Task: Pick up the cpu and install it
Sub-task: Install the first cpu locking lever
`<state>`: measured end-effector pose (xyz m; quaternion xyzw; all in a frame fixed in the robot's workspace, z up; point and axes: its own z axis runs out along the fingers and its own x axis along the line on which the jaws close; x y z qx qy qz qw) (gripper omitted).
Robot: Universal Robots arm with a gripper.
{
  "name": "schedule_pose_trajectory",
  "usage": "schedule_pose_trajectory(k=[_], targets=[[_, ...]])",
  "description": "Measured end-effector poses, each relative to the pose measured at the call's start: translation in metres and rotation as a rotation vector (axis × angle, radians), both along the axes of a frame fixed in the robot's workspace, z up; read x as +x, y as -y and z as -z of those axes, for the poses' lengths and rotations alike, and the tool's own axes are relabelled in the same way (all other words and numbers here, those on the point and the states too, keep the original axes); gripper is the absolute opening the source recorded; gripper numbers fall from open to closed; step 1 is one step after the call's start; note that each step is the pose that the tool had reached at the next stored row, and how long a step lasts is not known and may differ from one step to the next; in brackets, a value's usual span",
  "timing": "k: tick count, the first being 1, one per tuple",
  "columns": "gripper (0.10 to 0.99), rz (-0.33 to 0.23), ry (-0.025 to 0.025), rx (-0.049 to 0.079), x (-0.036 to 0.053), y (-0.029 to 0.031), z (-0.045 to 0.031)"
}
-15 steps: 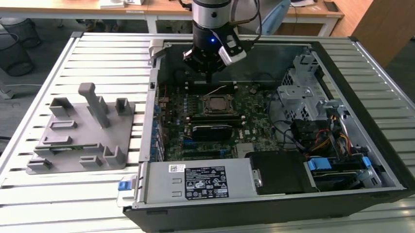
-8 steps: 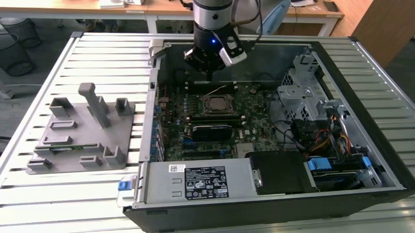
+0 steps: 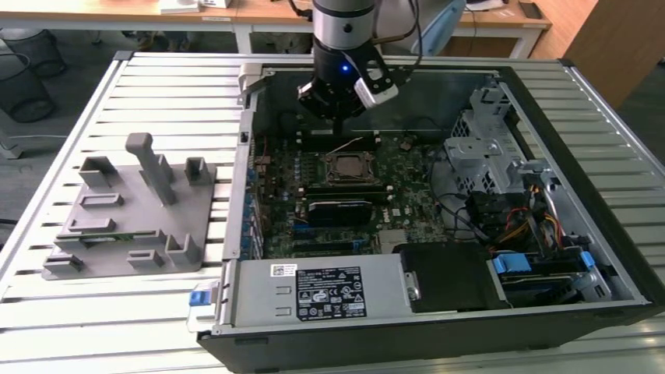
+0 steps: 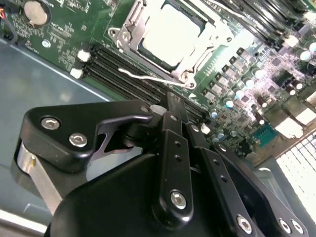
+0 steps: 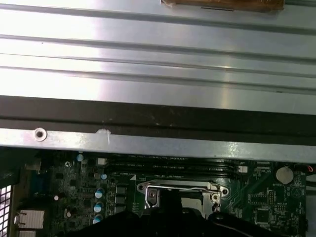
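Note:
The cpu (image 4: pixel 173 32), a flat square chip with a shiny silver top, lies inside the socket frame (image 4: pixel 129 27) on the green motherboard (image 3: pixel 410 199). The exterior view shows the cpu (image 3: pixel 346 167) in the middle of the open computer case. My gripper (image 3: pixel 335 123) hangs above the board, just beyond the socket towards the case's far wall. Its black fingers (image 4: pixel 174 129) are pressed together with nothing between them. The thin metal lever (image 4: pixel 148 79) runs along the socket's side nearest the gripper. In the first wrist view the socket frame (image 5: pixel 180 189) is partly hidden by the gripper's dark body.
A grey plastic fixture (image 3: pixel 135 210) stands on the slatted table at the exterior view's left. Inside the case are the power supply (image 3: pixel 322 292), a metal drive cage (image 3: pixel 488 148), loose cables (image 3: pixel 515 226) and memory slots (image 4: pixel 123 74). The case's far wall (image 5: pixel 158 79) is close by.

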<state>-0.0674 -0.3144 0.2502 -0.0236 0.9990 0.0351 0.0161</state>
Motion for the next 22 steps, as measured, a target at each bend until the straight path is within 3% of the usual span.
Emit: schedule_pose_trajectory(k=[22], targets=[[0.106,0.022,0.0001,0.001,0.0113,0.001,0.0124]])
